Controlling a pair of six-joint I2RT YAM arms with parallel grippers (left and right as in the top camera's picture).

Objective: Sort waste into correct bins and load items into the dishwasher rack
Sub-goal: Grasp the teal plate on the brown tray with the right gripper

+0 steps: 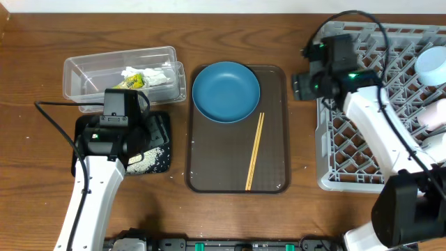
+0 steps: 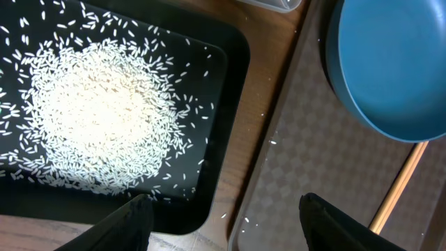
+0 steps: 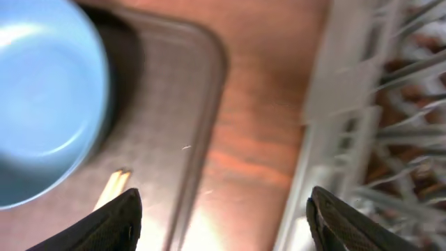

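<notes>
Wooden table [image 1: 28, 42] carries a brown serving tray [image 1: 209, 167] at centre. The blue plate [image 1: 226, 90] lies at its 12 o'clock end and the chopsticks [image 1: 254, 153] toward 5 o'clock, neither racked yet. The waste looks sorted: wrapper [image 1: 130, 82] and tissue [image 1: 150, 73] are in the clear tub [image 1: 83, 70] at 10 o'clock, and rice [image 2: 104, 118] is in the black tray [image 1: 162, 132] at 8 o'clock. The left gripper [image 2: 226, 216] hovers there, jaws apart and empty. The right gripper [image 3: 223, 209], also open and empty, hangs between the rack [image 1: 348, 174] at 3 o'clock and the plate, probably bound for it.
</notes>
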